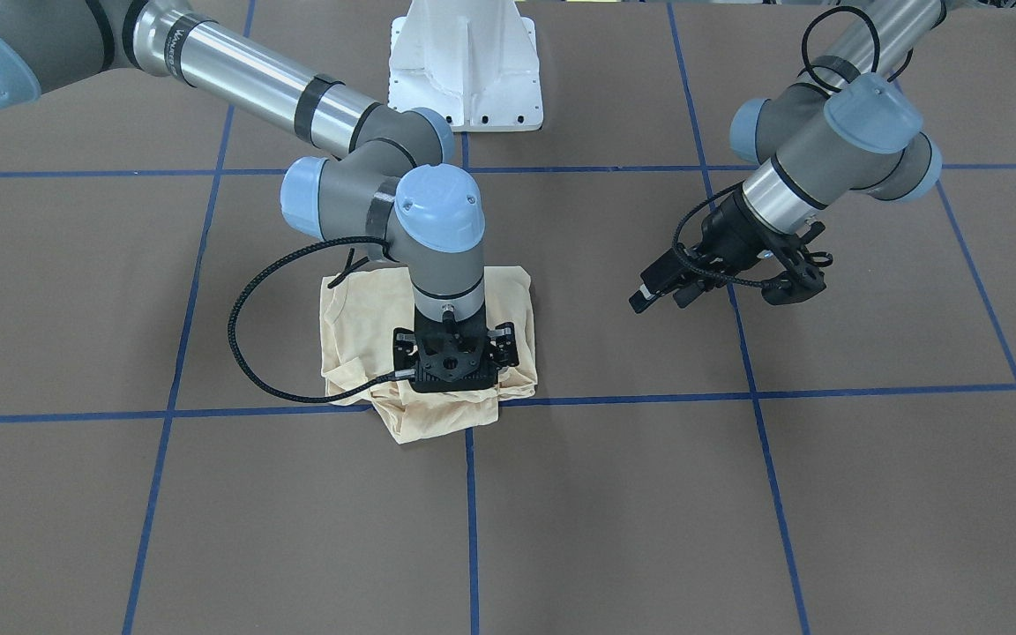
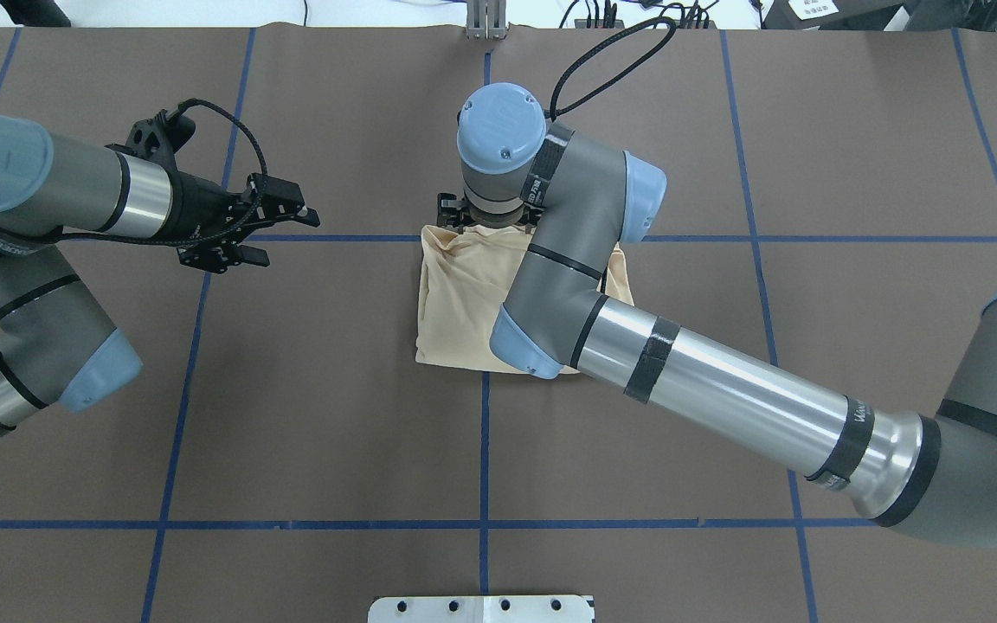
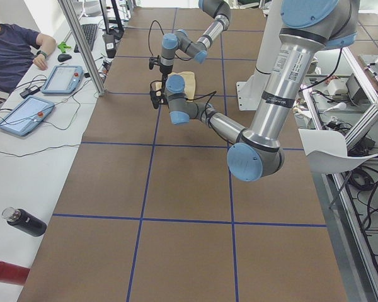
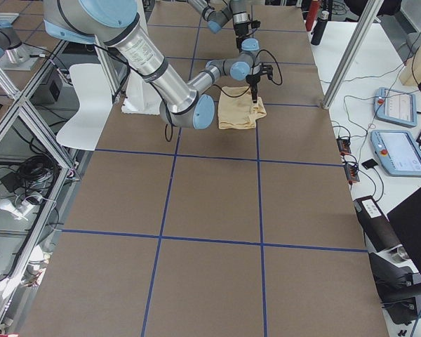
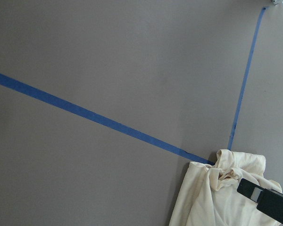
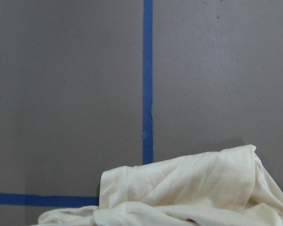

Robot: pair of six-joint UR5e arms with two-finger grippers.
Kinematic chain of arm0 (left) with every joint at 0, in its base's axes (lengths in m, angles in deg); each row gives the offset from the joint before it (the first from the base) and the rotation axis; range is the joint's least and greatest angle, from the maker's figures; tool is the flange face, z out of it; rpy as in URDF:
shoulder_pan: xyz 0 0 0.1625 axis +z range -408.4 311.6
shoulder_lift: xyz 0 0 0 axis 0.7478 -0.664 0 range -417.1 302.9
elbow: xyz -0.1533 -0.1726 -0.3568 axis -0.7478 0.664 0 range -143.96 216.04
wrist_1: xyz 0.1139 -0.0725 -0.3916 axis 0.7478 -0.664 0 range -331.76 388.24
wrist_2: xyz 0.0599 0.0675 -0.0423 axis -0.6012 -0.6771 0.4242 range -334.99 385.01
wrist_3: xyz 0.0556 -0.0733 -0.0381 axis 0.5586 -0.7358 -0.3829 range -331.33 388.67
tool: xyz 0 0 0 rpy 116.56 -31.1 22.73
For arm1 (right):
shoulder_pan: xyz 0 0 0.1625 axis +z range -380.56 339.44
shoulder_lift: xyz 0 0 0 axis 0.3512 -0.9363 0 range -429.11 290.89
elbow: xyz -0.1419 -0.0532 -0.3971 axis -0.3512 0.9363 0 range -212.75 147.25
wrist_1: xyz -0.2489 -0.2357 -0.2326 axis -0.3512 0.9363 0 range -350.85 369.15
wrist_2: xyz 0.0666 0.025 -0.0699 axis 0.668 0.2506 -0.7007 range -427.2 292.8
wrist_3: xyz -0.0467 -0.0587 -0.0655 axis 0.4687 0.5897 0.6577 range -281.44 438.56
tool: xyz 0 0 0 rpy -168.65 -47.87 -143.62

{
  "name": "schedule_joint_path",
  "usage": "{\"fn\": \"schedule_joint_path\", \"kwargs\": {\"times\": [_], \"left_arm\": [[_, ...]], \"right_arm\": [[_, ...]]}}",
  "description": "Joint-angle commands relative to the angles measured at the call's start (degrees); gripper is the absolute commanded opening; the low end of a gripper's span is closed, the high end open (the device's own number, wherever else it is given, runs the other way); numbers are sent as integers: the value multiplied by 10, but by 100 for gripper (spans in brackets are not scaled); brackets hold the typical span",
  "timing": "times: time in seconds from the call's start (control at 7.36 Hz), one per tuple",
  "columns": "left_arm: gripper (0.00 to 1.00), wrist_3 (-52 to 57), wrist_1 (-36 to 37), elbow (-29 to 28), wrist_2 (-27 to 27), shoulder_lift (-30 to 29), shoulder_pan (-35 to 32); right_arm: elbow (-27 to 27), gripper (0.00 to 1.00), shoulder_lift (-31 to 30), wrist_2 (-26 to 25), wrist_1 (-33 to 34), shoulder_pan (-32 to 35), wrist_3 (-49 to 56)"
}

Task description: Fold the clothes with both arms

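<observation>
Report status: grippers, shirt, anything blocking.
Left gripper open, empty, clear of shirt. Right gripper down on shirt's far edge, jaws open. Shirt folded, rumpled. No obstruction seen.

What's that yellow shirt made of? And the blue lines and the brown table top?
The shirt looks like soft, matte cloth, maybe cotton: it crumples into loose folds. The blue lines look like thin tape stuck flat, with slightly uneven joins. The brown table cover looks like matte paper or card; I can't tell which.
</observation>
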Motion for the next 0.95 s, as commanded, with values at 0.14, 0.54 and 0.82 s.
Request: {"fn": "schedule_joint_path", "kwargs": {"times": [0.14, 0.54, 0.82], "left_arm": [[99, 0, 1, 1, 9, 0, -8], [99, 0, 1, 0, 9, 0, -12], [99, 6, 1, 1, 15, 3, -22]], "right_arm": [[78, 100, 7, -23, -92, 1, 5], [98, 100, 14, -39, -139, 12, 3], [83, 100, 28, -3, -131, 42, 3]]}}
